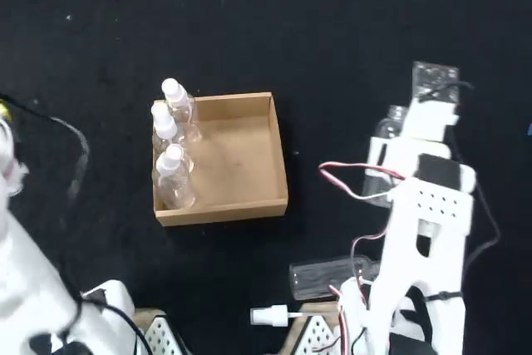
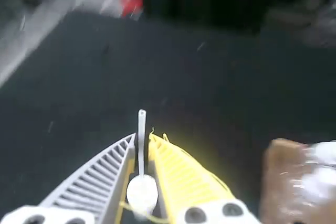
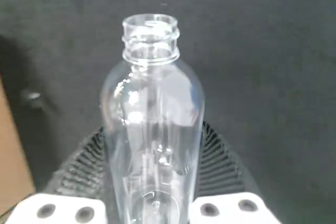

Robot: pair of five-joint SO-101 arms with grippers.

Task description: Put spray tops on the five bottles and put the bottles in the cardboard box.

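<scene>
The left gripper's [image 2: 142,141] fingers [image 2: 178,174] are drawn in narrow, pinching a spray top [image 2: 142,192] with its thin tube pointing out past the tips. The right gripper's [image 3: 152,129] fingers [image 3: 218,156] sit on either side of a clear bottle [image 3: 152,82], gripping its body. The bottle stands upright with an open neck, over the black table [image 1: 100,56] well to the right of the cardboard box [image 1: 220,212].

The step in hand looks like joining the two. The tube should line up straight over the neck and slip inside before the head is seated, while the right gripper keeps the bottle firm and upright.

Three capped bottles [image 1: 174,176] stand along the box's left wall. Another open bottle [image 1: 328,276] lies on its side near the arm bases, with a loose spray top [image 1: 270,316] just beside it.
</scene>
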